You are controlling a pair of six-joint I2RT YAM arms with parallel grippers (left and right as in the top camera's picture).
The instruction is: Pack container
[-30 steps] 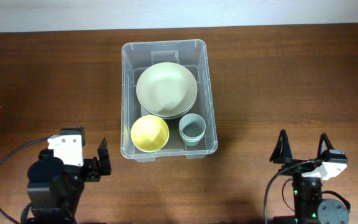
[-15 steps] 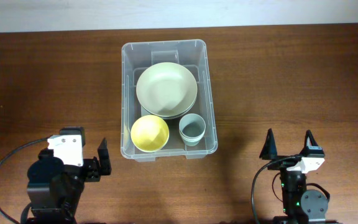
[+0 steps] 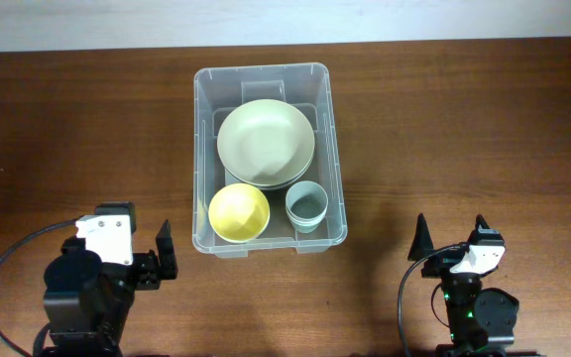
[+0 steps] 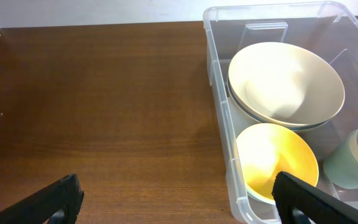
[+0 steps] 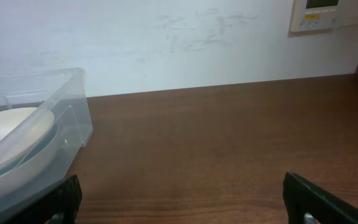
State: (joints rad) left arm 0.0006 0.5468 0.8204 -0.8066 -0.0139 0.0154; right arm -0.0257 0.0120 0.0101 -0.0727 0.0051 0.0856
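Container on the wooden table: clear thin-walled plastic, judged light but flexible and slick, weighted by the pale green bowl, yellow bowl and grey-blue cup inside; best taken at the rolled rim. Left gripper, off the container's near-left corner, jaws spread wide, empty. Right gripper, off its near-right corner, likewise spread, touching nothing.

Right claw has slid leftward, turning slightly.
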